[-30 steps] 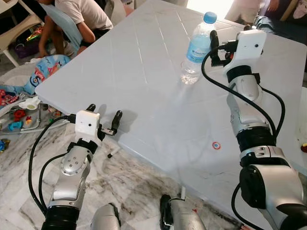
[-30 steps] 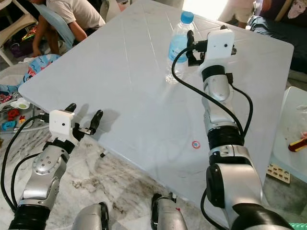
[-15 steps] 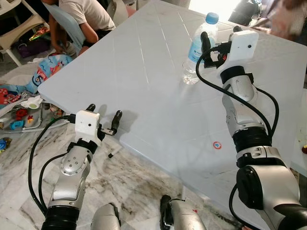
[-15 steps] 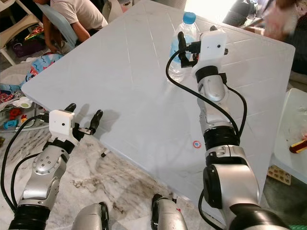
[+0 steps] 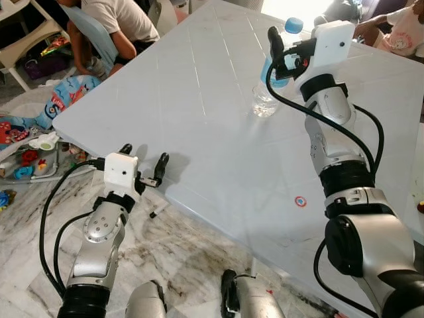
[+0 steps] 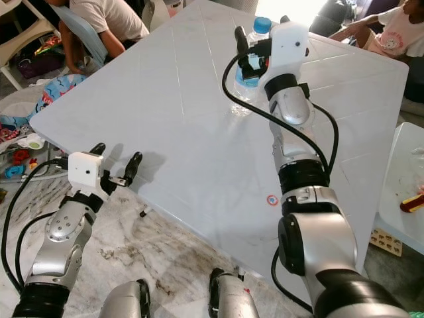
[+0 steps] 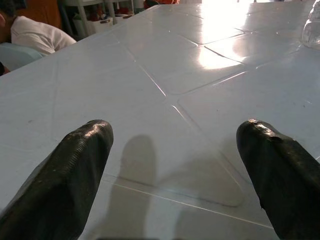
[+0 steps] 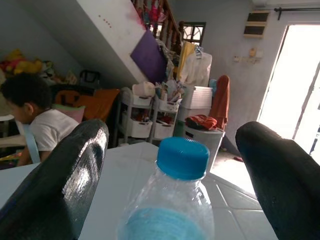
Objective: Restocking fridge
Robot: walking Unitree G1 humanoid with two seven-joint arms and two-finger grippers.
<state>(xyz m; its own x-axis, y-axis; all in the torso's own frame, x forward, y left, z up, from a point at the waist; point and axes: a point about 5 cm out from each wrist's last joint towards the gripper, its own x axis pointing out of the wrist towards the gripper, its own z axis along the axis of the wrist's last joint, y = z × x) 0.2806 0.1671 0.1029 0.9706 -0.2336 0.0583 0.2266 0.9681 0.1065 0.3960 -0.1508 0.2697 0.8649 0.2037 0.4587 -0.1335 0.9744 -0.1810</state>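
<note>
A clear water bottle with a blue cap and a blue label stands upright at the far side of the white table. My right gripper is raised at cap height. It is open, with one black finger on each side of the bottle's top and a gap between each finger and the bottle. My left gripper hovers at the table's near left edge, open with nothing between its fingers.
A small red-and-white round sticker lies on the table near the right arm. A person crouches beyond the table's far left corner beside toys on the marble floor. Another person sits at the far right. A white tray stands at the right.
My right gripper has risen and swung left, from beside the bottle to astride its cap. The left arm has not moved.
</note>
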